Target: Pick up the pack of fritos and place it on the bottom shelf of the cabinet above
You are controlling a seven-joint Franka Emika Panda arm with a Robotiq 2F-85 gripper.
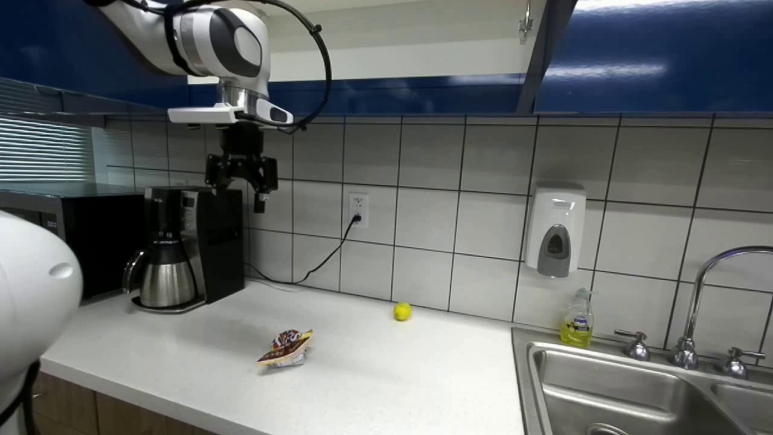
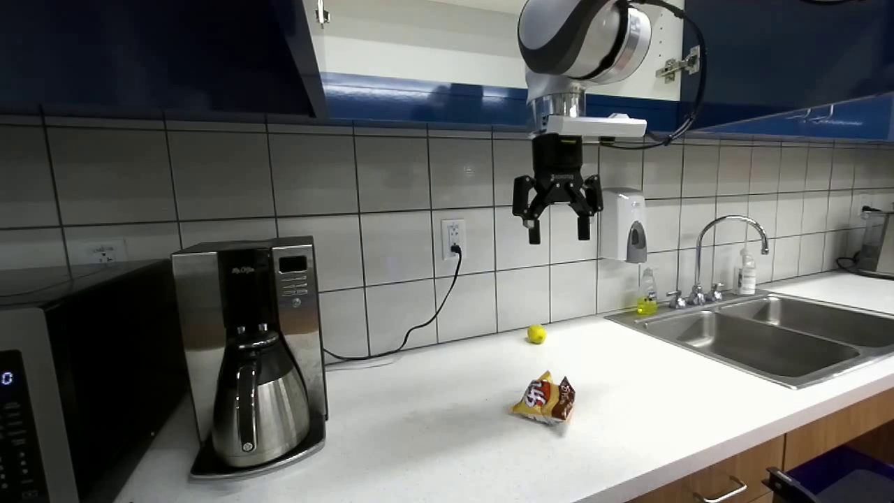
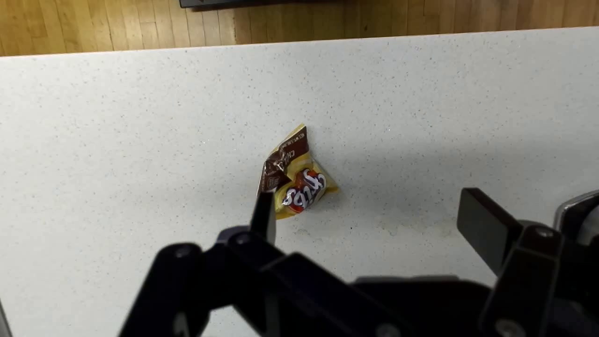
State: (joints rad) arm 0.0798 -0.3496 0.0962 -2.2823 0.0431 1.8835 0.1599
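The pack of Fritos (image 1: 286, 350), yellow and brown with a red and white logo, lies crumpled on the white counter. It also shows in an exterior view (image 2: 546, 398) and in the wrist view (image 3: 302, 180). My gripper (image 2: 559, 232) is open and empty, pointing down high above the counter. In the wrist view the gripper (image 3: 369, 213) has its left finger overlapping the pack's lower left corner; they are well apart in height. The open blue cabinet (image 1: 392, 95) with white inside is behind and above the gripper; it also shows in an exterior view (image 2: 426, 98). Its bottom shelf surface is hidden from below.
A coffee maker (image 2: 318, 349) with a steel carafe (image 2: 260, 412) and a black microwave (image 2: 105, 377) stand at one end. A yellow lemon (image 1: 402, 311) lies near the tiled wall. A sink (image 1: 610, 386), dish soap (image 1: 577, 326) and soap dispenser (image 1: 555, 229) are at the other end.
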